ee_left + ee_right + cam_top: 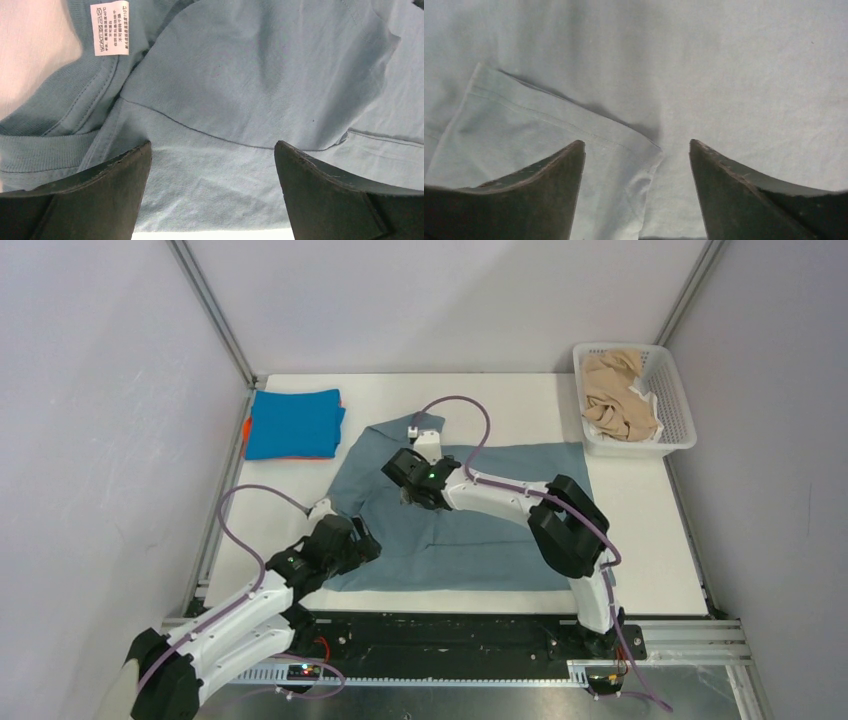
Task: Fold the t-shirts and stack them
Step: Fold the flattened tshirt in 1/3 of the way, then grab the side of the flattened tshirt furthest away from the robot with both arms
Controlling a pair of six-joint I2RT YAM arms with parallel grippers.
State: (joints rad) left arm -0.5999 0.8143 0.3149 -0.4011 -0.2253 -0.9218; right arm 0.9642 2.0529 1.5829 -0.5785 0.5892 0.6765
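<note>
1. Gripper on the left arm (362,540), jaws spread wide with nothing between them, hangs over the near-left edge of the grey-blue t-shirt (480,530). Its wrist view shows the ribbed collar (45,150) and white neck label (109,27) just ahead and to its left.
2. Spread flat mid-worktop (650,560), the grey-blue t-shirt lies with its long axis running left to right. Its collar end is toward the left arm and its hem toward the right arm's base.
3. Reaching across the cloth to just left of its middle, the right gripper (408,490) has its jaws apart and grips nothing. A sleeve (549,145) folded inward lies directly beneath, its hemmed corner between the fingers.
4. Both grippers sit toward the collar end, so the hem end, well apart to the right, looks like the side any lengthwise fold must bring over.
5. At far left, a folded bright blue t-shirt (295,423) rests on an orange t-shirt (243,438). At far right, beige t-shirts (615,400) wait crumpled in a white basket (680,415).
</note>
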